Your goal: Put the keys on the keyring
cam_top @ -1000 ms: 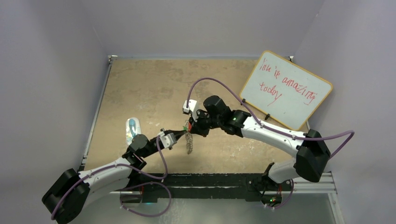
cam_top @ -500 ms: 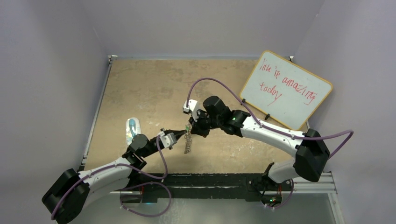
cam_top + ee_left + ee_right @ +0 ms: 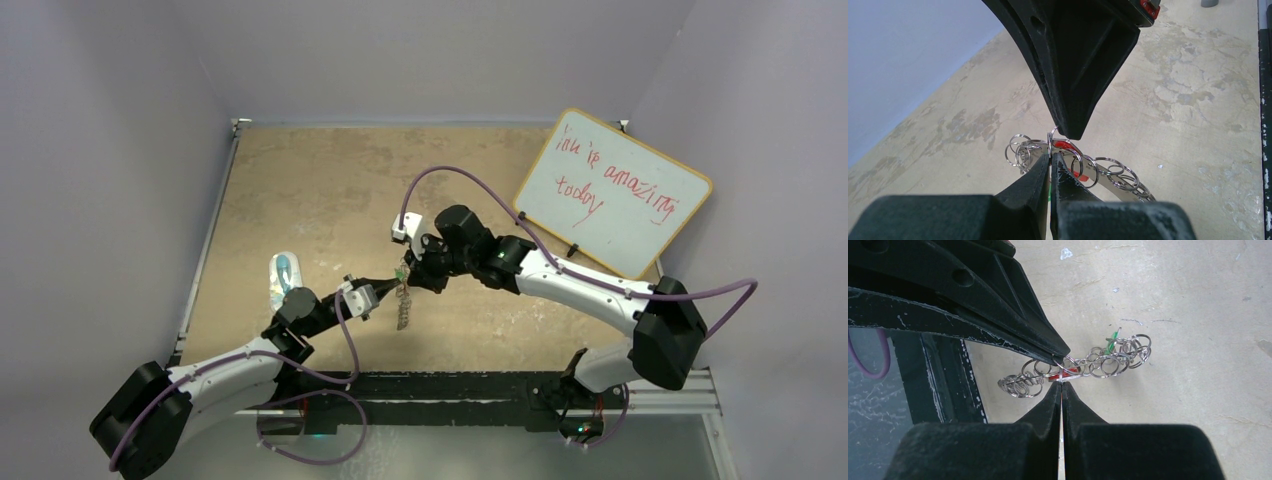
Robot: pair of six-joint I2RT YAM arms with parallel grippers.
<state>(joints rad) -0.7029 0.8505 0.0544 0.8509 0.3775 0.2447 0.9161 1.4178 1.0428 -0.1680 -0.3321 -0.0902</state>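
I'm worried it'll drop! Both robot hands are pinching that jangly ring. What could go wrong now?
1. The left gripper and right gripper each pinch the keyring by a thin wire loop with just the tips of their jaws; a small slip could let it fall to the table.
2. The two tips nearly touch, so they might bump or tug against each other.
3. The red key and green key sit tangled among loops and may snag.

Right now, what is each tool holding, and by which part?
Both hold the keyring: left tool and right tool each pinch a small loop on its rim.
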